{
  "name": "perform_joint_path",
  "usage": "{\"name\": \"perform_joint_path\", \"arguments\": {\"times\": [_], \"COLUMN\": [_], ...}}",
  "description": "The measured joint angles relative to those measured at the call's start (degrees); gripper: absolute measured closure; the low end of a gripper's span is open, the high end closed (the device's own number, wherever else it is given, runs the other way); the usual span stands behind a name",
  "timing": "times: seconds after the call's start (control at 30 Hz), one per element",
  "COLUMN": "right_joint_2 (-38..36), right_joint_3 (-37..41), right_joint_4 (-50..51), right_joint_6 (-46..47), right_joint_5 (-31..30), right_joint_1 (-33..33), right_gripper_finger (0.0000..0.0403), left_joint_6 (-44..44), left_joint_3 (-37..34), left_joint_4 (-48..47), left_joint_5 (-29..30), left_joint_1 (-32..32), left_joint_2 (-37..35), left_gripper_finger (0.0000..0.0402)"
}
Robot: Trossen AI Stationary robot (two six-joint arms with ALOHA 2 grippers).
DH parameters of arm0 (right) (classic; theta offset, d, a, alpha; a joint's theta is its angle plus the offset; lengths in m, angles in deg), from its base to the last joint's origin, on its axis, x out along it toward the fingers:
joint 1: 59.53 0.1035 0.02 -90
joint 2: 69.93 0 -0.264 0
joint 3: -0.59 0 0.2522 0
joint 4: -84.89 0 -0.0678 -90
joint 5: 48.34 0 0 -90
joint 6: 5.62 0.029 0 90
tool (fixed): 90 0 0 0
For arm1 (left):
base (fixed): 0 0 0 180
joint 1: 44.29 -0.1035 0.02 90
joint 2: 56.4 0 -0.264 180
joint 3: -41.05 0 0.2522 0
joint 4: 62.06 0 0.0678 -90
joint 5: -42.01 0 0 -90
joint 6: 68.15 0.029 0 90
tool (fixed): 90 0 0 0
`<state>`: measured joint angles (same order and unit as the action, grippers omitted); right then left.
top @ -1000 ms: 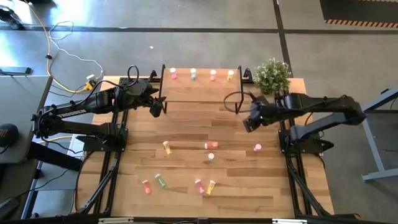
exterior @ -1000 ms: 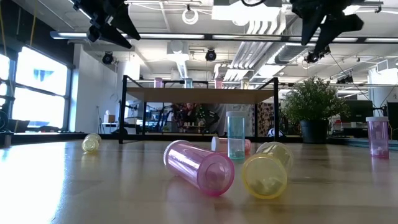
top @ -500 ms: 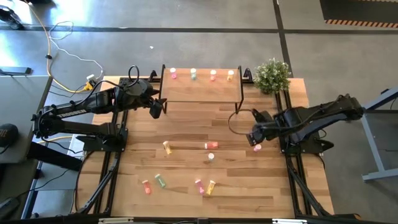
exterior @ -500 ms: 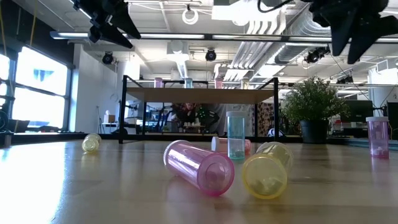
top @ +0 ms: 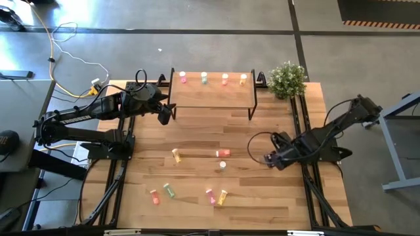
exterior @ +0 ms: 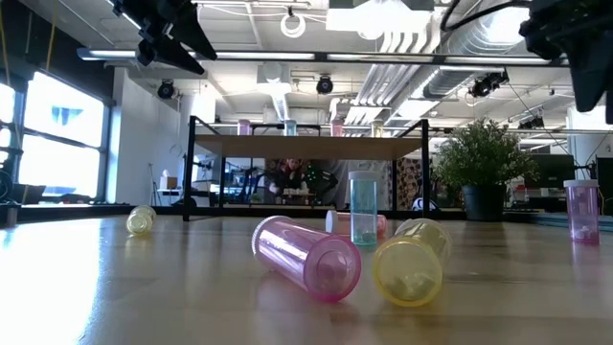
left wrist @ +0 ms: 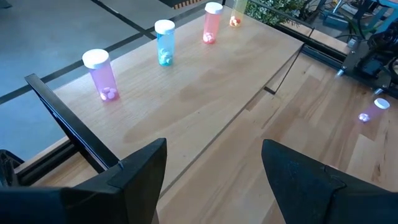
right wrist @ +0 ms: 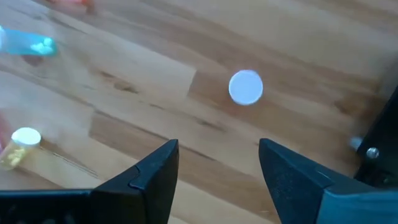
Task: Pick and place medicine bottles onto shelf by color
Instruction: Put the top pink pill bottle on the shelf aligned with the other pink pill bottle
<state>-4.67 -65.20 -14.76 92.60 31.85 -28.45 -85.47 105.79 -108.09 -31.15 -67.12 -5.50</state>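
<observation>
Pink bottle [right wrist: 245, 87] is standing just ahead of the right gripper [right wrist: 214, 165], whose jaws are gaping empty above it. Lowering around it seems next. Left gripper [left wrist: 211, 165] is hanging open-jawed beside the shelf [left wrist: 205, 87].

**Camera setup, quick rundown**

High view looks straight down over the whole table [top: 216, 190]. Low view sits at tabletop level, facing the shelf [exterior: 308, 147]. Left wrist view looks beyond its claw at that same shelf [left wrist: 186, 87]; right wrist view stares down at planks, close.

Four bottles [top: 203, 78] standing on shelf [top: 211, 97]; eight on table [top: 197, 183] (two upright, one beneath right gripper [top: 270, 158]).
</observation>
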Motion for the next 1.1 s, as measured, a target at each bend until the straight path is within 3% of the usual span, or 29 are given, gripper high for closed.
{"name": "perform_joint_path", "arguments": {"times": [0.23, 0.67, 1.1], "right_joint_2": [0.51, 8.75, 24.67], "right_joint_3": [2.62, 3.39, 3.41], "right_joint_4": [-5.15, -5.63, -5.56], "right_joint_6": [9.00, 16.83, 27.36], "right_joint_5": [-3.88, -17.03, -18.28], "right_joint_1": [7.44, 16.94, 22.33], "right_gripper_finger": [0.0170, 0.0201, 0.0210], "left_joint_6": [0.00, 0.00, 0.00], "left_joint_3": [0.00, 0.00, 0.00], "left_joint_4": [0.00, 0.00, 0.00], "left_joint_5": [0.00, 0.02, 0.00], "left_joint_1": [0.00, -0.02, -0.01], "left_joint_2": [0.00, 0.00, 0.00], "left_gripper_finger": [0.0147, 0.0147, 0.0147]}}
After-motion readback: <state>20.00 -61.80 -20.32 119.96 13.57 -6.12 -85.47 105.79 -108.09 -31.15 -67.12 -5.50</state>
